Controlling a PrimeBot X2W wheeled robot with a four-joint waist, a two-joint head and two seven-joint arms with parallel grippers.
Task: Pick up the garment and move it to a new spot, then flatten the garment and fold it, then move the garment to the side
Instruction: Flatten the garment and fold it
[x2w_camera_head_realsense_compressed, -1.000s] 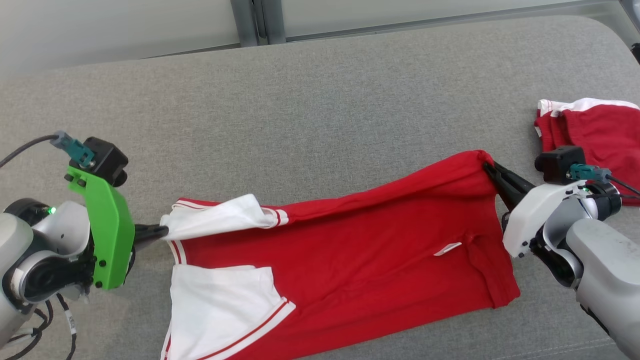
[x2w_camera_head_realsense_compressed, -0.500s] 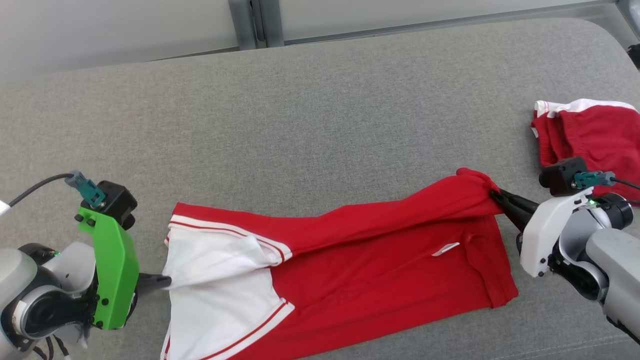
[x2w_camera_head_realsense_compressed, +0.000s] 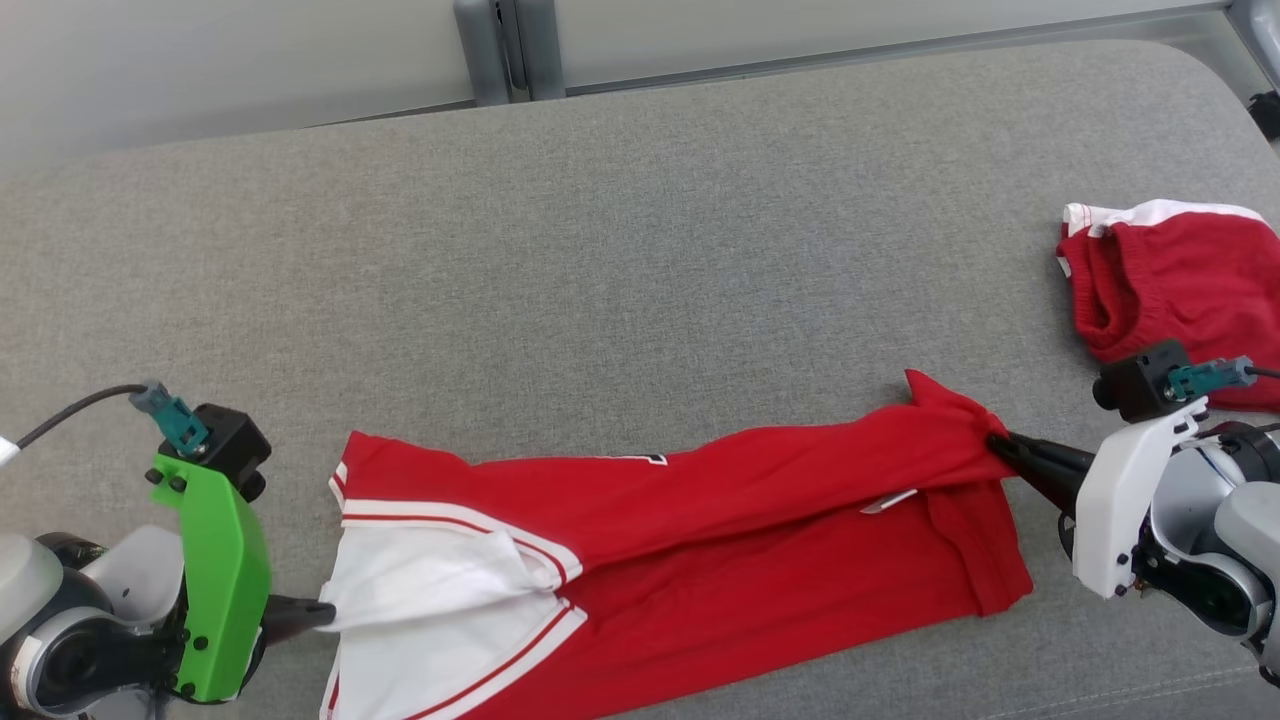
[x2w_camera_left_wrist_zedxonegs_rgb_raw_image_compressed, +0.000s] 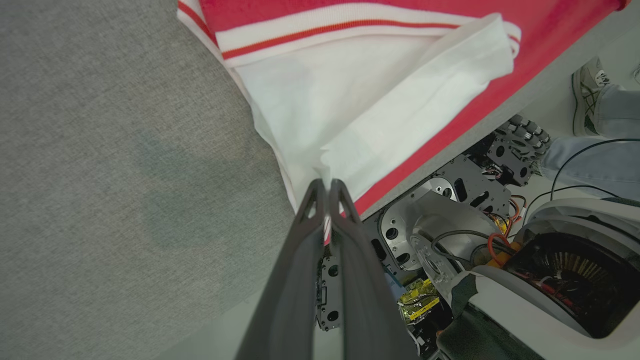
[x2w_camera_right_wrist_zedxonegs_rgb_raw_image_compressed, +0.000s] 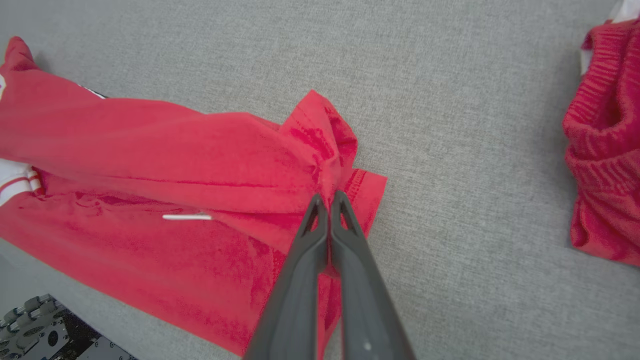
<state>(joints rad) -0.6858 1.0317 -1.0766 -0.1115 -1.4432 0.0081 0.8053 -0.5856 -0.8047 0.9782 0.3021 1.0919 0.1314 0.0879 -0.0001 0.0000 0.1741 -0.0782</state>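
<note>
A red garment (x2w_camera_head_realsense_compressed: 760, 540) with white sleeves lies stretched across the near part of the grey padded table (x2w_camera_head_realsense_compressed: 600, 250), its far half folded toward me. My left gripper (x2w_camera_head_realsense_compressed: 325, 614) is shut on the white sleeve (x2w_camera_left_wrist_zedxonegs_rgb_raw_image_compressed: 380, 100) at the garment's left end. At the right end my right gripper (x2w_camera_head_realsense_compressed: 995, 447) is shut on a bunched red hem corner (x2w_camera_right_wrist_zedxonegs_rgb_raw_image_compressed: 325, 145). In the left wrist view the left gripper (x2w_camera_left_wrist_zedxonegs_rgb_raw_image_compressed: 328, 184) pinches white cloth right at the table's near edge. In the right wrist view the right gripper (x2w_camera_right_wrist_zedxonegs_rgb_raw_image_compressed: 328, 197) grips red cloth over the lower layer.
A second red and white garment (x2w_camera_head_realsense_compressed: 1175, 275) lies crumpled at the table's right end, close behind my right wrist. A grey post (x2w_camera_head_realsense_compressed: 505, 45) stands past the far edge. A person's shoe and trouser leg (x2w_camera_left_wrist_zedxonegs_rgb_raw_image_compressed: 595, 115) and my base hardware (x2w_camera_left_wrist_zedxonegs_rgb_raw_image_compressed: 465, 215) show below the near edge.
Both grippers have drawn the held edge of the garment toward me, laying the far half over the near half. The white sleeve now lies low at the left.
</note>
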